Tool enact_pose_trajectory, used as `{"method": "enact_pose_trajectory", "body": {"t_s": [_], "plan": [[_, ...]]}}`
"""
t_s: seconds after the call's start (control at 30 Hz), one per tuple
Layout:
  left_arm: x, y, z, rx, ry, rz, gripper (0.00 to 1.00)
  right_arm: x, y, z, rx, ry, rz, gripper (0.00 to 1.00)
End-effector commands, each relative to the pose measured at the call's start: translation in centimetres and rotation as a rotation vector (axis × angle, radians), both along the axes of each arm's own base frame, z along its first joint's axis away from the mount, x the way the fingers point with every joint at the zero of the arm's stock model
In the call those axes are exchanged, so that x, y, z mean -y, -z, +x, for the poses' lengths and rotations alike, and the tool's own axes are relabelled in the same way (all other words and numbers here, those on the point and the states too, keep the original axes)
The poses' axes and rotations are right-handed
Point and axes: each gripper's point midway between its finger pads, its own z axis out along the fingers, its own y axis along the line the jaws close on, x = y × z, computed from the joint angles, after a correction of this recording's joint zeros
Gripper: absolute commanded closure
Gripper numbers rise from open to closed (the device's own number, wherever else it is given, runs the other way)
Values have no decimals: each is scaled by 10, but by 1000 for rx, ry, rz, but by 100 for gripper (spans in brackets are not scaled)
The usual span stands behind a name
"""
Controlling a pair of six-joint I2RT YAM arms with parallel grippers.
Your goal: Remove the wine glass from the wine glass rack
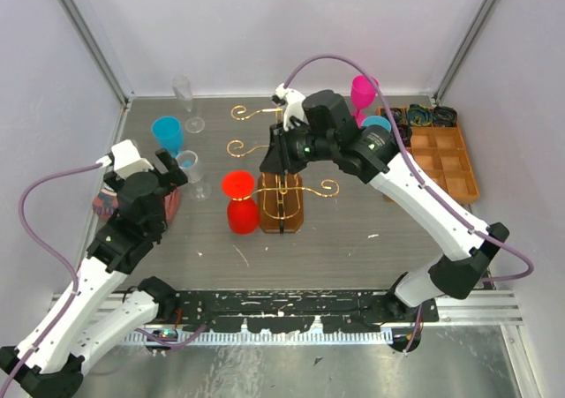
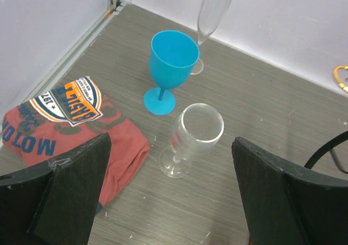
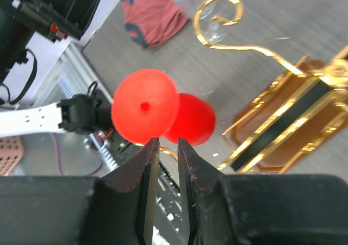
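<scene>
The red wine glass [image 1: 238, 188] hangs upside down from a low left arm of the gold wire wine glass rack [image 1: 282, 208], foot on top and bowl below. In the right wrist view the red glass [image 3: 144, 106] is just beyond my fingertips, and the rack's scrolled arm [image 3: 255, 49] and brown base [image 3: 304, 114] lie to the right. My right gripper [image 1: 270, 158] [image 3: 166, 142] is beside the rack at the glass; its jaws are almost together with only a thin gap and nothing in it. My left gripper [image 1: 177, 164] [image 2: 171, 147] is open above a clear wine glass [image 2: 196, 133] standing on the table.
A blue goblet [image 1: 167, 133] [image 2: 173, 55] and a clear flute [image 1: 184, 93] [image 2: 212, 8] stand at the back left. A red printed T-shirt [image 2: 70, 120] lies at the left. A pink glass [image 1: 363, 91], a blue glass [image 1: 376, 123] and a compartmented wooden tray [image 1: 441, 151] are at the back right.
</scene>
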Motion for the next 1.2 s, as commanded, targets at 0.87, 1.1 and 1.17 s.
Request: {"method": "enact_pose_trajectory", "body": {"t_s": [0.87,1.1,1.17], "plan": [[14,-38,-8,1,98,-57,1,-41,42,-9,-254,-26,29,57],[12,-36,-8,1,89,-55,0,-53,42,-17,-293,-99,72,63],[12,-35,-8,-3,88,-52,0,-55,41,-17,-292,-110,84,66]]}}
